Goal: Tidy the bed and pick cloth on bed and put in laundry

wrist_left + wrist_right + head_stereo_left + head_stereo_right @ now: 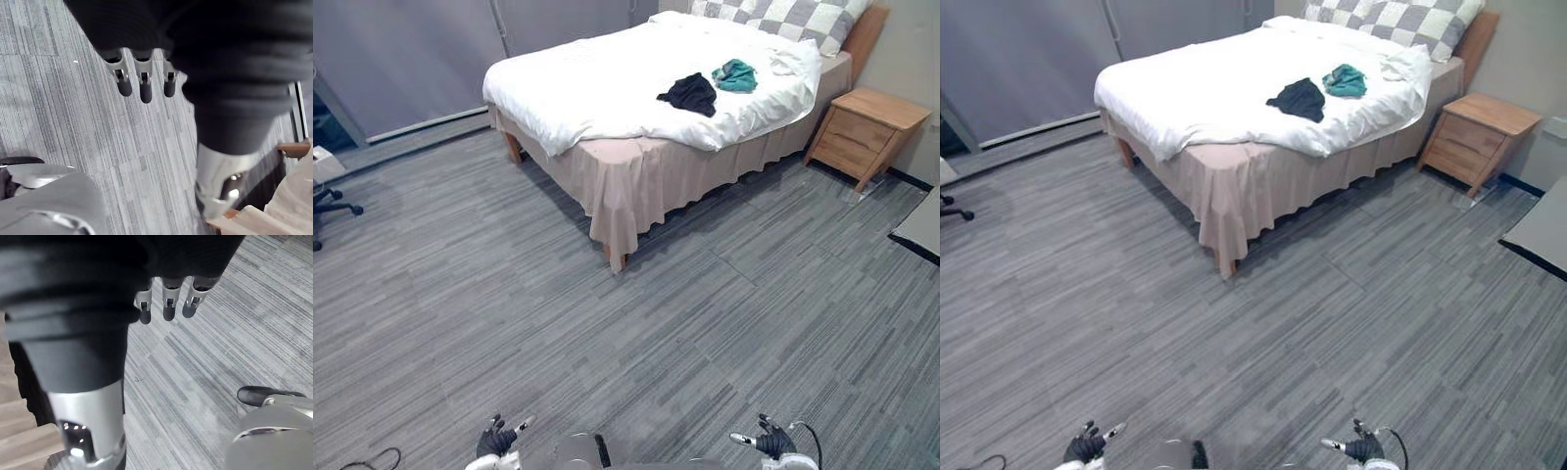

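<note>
A bed with a rumpled white duvet and a beige skirt stands at the far side of the room. On the duvet lie a black cloth and, just beyond it, a teal cloth. Checked pillows rest at the head. My left hand and right hand hang low at the near edge, far from the bed. Both are open with relaxed fingers over the floor, holding nothing.
A wooden nightstand stands to the right of the bed. An office chair's base shows at the far left. A dark-edged flat object sits at the right edge. Grey carpet stretches between me and the bed.
</note>
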